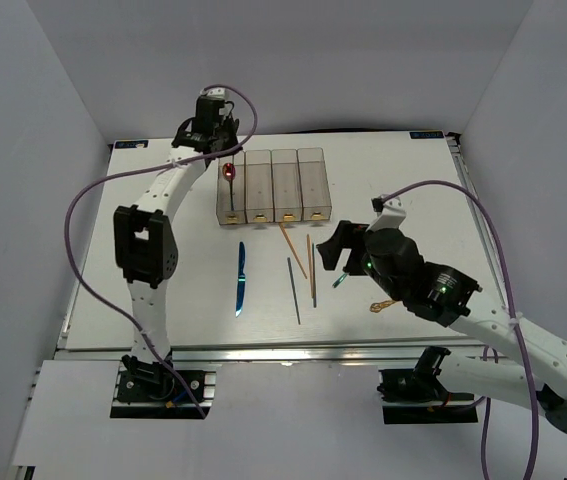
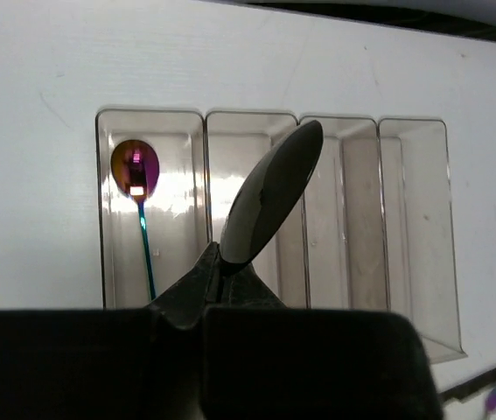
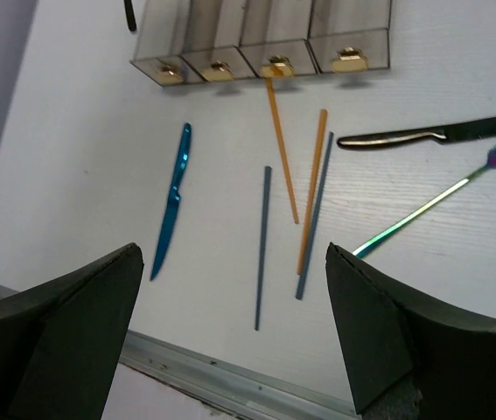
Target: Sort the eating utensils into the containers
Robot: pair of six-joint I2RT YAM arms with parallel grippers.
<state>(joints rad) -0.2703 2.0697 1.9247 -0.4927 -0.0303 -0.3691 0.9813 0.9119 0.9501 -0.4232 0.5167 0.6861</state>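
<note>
On the white desk, the row of four clear bins has a red spoon lying in its leftmost slot. The left pincer is clamped tight on the neck of a dark spoon, whose bowl juts out ahead of the pincer and hangs over the second slot, just beside the dividing wall. To sort it well, it likely needs to shift sideways over the red spoon's slot, line up with the slot's length and come low before letting go. The right pincer gapes wide and empty above the loose chopsticks.
</note>
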